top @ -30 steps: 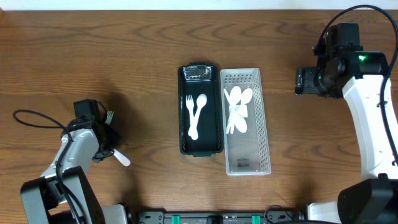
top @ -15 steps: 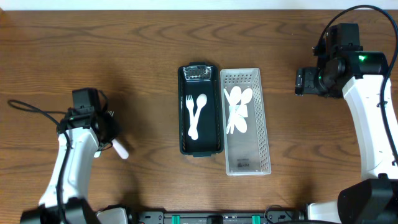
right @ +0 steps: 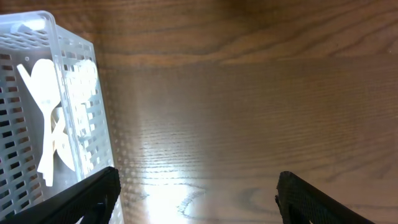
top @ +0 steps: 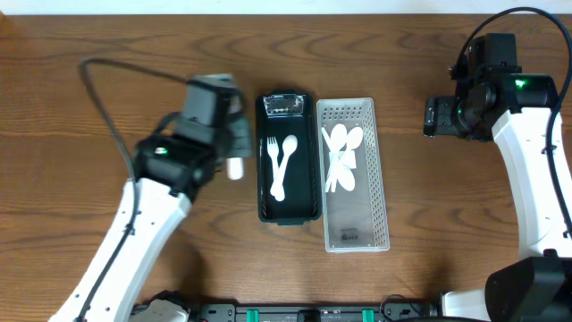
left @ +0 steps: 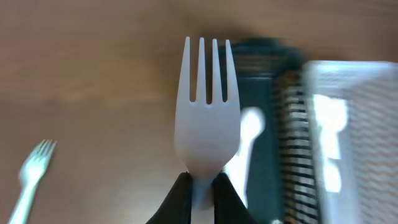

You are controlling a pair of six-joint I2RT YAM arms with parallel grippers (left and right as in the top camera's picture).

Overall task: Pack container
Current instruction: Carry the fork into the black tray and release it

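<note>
My left gripper [top: 237, 148] is shut on a white plastic fork [top: 235, 168] just left of the black container [top: 264, 192]. In the left wrist view the fork [left: 208, 118] stands tines up between the jaws [left: 203, 186], with the container [left: 264, 81] behind it. A white fork [top: 289, 152] and a spoon [top: 274, 165] lie in the container. My right gripper [top: 433, 117] is open and empty over bare wood at the right; it also shows in the right wrist view [right: 199, 199].
A white perforated basket [top: 382, 179] with several white spoons [top: 340, 156] stands right of the container; it also shows in the right wrist view [right: 93, 124]. Another white fork [left: 31, 174] lies on the wood at the lower left of the left wrist view.
My left arm has swung fast from the table's left side to the container's left edge, carrying the fork. The right arm has not moved.
</note>
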